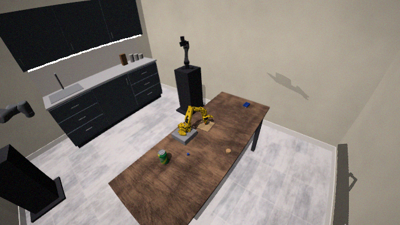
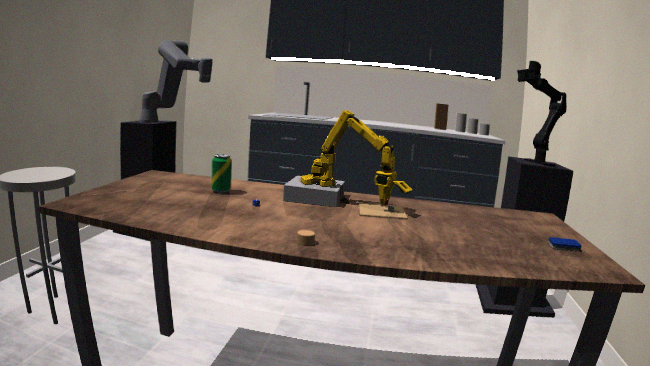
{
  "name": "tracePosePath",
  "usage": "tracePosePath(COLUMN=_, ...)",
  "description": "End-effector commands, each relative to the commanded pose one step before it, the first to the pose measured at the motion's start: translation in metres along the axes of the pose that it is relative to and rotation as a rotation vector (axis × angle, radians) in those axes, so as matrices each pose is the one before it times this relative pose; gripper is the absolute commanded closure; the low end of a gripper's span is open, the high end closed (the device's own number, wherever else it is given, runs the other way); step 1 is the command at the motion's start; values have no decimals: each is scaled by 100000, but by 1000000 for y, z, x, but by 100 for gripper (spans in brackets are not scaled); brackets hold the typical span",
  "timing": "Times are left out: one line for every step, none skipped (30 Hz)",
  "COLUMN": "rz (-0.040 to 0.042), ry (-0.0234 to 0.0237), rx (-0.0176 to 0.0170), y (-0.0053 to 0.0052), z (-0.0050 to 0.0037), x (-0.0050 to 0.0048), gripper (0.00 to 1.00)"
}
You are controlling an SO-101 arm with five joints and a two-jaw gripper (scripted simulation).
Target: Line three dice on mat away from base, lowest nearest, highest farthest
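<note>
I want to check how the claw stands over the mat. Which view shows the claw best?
The exterior view: the claw is seen side-on, pointing down at the tan mat, open above something small, probably a die, too small to make out. The top view shows the claw only as a yellow speck over the mat.
</note>
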State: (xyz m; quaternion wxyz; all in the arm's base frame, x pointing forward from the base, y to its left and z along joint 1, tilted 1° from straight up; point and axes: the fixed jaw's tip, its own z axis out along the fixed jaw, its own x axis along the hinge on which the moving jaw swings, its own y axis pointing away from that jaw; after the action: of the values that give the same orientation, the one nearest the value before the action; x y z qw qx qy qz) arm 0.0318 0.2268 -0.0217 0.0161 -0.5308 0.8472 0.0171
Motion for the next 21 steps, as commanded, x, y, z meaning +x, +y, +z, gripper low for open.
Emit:
tracePosePath(rz=-1527, ry=2560, rx=595, y=-12, z=7563, x=5585, gripper=100)
tracePosePath(rz=0, ry=0, rx=0, y=5, z=522, x=8, gripper=100)
tracePosePath(rz=0, ry=0, rx=0, y=3, z=384, x=6, gripper=100)
tracePosePath(rz=0, ry=0, rx=0, y=-4, z=228, x=5, gripper=100)
tracePosePath(rz=0, ry=0, rx=0, y=1, z=102, x=3, gripper=100)
tracePosePath(rz=0, ry=0, rx=0, y=0, z=12, x=0, gripper=100)
tracePosePath(rz=0, ry=0, rx=0, y=0, z=0, x=0, gripper=100)
tracePosePath(rz=0, ry=0, rx=0, y=0, z=0, x=0, gripper=100)
tracePosePath(rz=-2, ry=-3, rx=0, y=5, z=17, x=-1, gripper=100)
tracePosePath(rz=0, ry=0, rx=0, y=1, z=96, x=3, gripper=100)
tracePosePath(rz=0, ry=0, rx=0, y=2, z=234, x=-1, gripper=100)
tracePosePath(rz=0, ry=0, rx=0, y=3, z=378, x=-5, gripper=100)
tracePosePath(rz=0, ry=0, rx=0, y=4, z=528, x=-4, gripper=100)
tracePosePath(rz=0, ry=0, rx=0, y=5, z=642, x=-1, gripper=100)
tracePosePath(rz=0, ry=0, rx=0, y=6, z=714, x=2, gripper=100)
tracePosePath(rz=0, ry=0, rx=0, y=6, z=744, x=1, gripper=100)
tracePosePath(rz=0, ry=0, rx=0, y=6, z=715, x=8, gripper=100)
tracePosePath(rz=0, ry=0, rx=0, y=0, z=643, x=11, gripper=100)
tracePosePath(rz=0, ry=0, rx=0, y=5, z=522, x=8, gripper=100)
tracePosePath(rz=0, ry=0, rx=0, y=-3, z=378, x=7, gripper=100)
tracePosePath(rz=0, ry=0, rx=0, y=2, z=234, x=5, gripper=100)
